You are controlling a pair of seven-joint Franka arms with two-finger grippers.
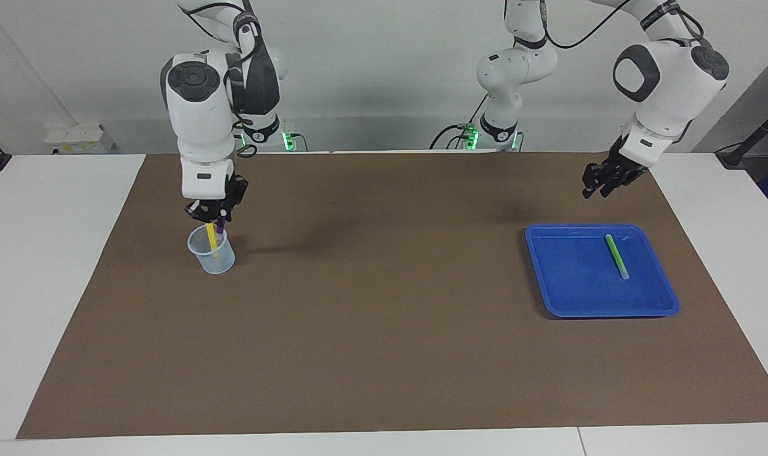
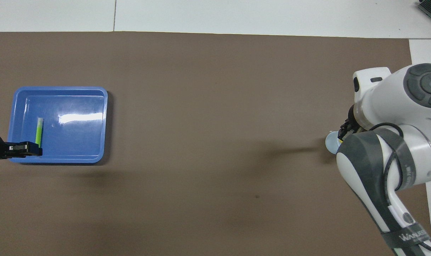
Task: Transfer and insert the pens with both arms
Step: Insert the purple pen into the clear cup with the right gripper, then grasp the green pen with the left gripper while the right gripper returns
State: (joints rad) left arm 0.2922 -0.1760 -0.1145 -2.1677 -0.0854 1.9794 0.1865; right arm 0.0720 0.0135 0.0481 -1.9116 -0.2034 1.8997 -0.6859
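The purple pen [image 1: 220,223] hangs upright in my right gripper [image 1: 217,215], which is shut on it right over the clear cup [image 1: 211,252]. The pen's lower end is level with the cup's rim. A yellow pen [image 1: 211,237] leans inside the cup. In the overhead view my right arm hides part of the cup [image 2: 330,143]. The green pen [image 1: 616,256] [image 2: 39,131] lies in the blue tray [image 1: 567,278] [image 2: 105,124]. My left gripper [image 1: 598,187] [image 2: 27,149] hovers open and empty over the tray's edge nearest the robots.
A brown mat [image 1: 384,354] covers most of the white table. The cup stands toward the right arm's end and the tray toward the left arm's end, with bare mat between them.
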